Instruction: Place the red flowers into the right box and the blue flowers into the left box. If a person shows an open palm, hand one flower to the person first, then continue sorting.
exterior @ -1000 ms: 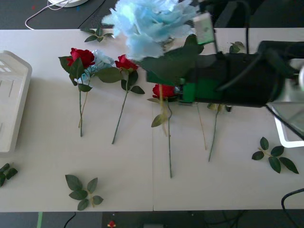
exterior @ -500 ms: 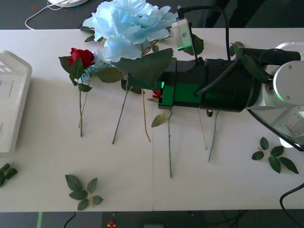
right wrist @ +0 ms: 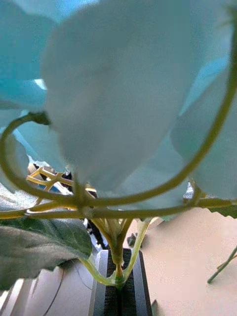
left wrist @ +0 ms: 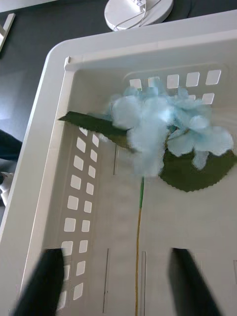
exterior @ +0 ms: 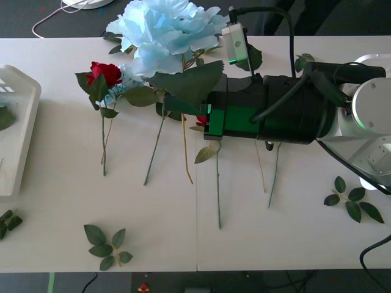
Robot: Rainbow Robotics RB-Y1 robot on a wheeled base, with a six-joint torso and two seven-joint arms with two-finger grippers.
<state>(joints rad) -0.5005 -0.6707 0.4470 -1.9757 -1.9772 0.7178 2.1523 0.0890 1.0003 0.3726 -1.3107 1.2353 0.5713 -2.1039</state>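
My right gripper (right wrist: 118,289) is shut on the stem of a blue flower (exterior: 164,29), held high over the table's middle back. Its big pale petals (right wrist: 123,84) hang close to the right wrist camera. My left gripper (left wrist: 118,291) hovers open over the left box (left wrist: 54,163), where another blue flower (left wrist: 163,128) lies flat. The left box (exterior: 18,131) sits at the table's left edge. A red flower (exterior: 107,72) lies on the table beside a small blue flower (exterior: 127,79). Another red flower (exterior: 201,120) peeks out under my right arm. A corner of the right box (exterior: 366,181) shows behind that arm.
Loose leaf sprigs lie near the front edge (exterior: 107,245) and at the right (exterior: 353,201). Thin stems (exterior: 272,177) trail across the table's middle. A white cable (exterior: 55,15) runs on the dark floor behind the table.
My right arm has swung left with the blue flower, then held still. A green leaf now shows inside the left box at the front view's edge.
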